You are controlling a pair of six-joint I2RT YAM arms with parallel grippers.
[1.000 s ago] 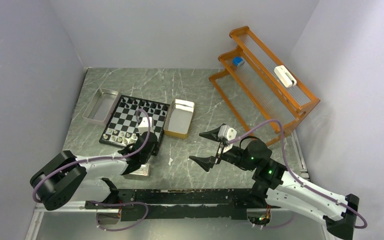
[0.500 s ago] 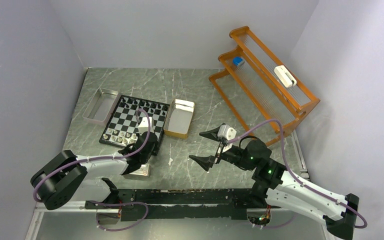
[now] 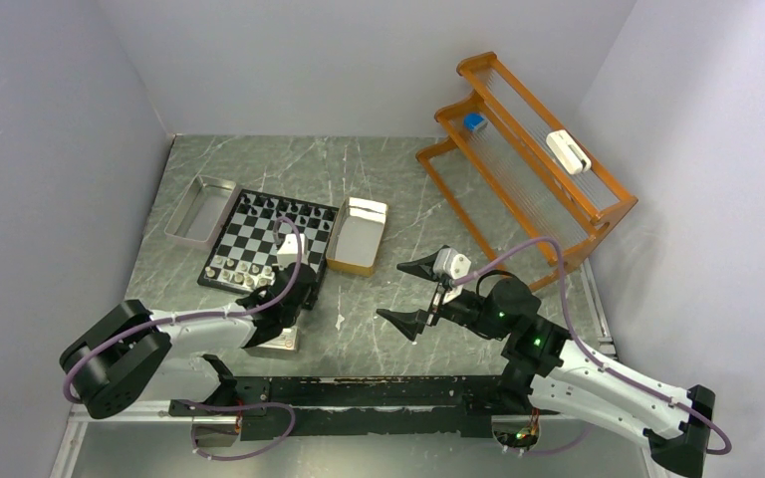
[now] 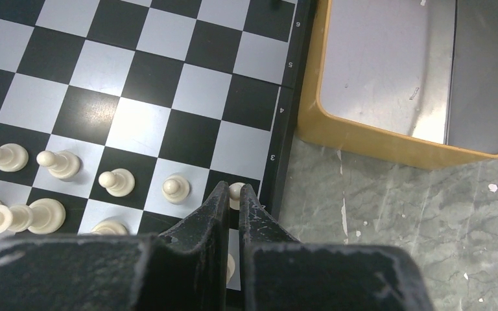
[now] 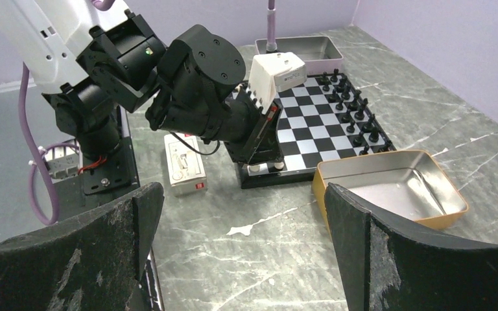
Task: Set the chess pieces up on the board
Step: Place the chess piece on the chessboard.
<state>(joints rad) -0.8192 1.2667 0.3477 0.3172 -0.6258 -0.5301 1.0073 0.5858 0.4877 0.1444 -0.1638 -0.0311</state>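
Left hand (image 4: 231, 195) pinched almost closed on a white pawn (image 4: 237, 188), which we find at the board (image 4: 285, 123) edge, ending a row of white pieces (image 4: 117, 183). Right hand (image 5: 243, 214) spread wide, empty, above the bench (image 5: 266, 265) near the tin (image 5: 395, 191).

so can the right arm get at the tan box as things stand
Probably yes. The right gripper hangs open and empty, facing the tan box across bare table with nothing between them. The left gripper sits at the near corner of the board, off that path.
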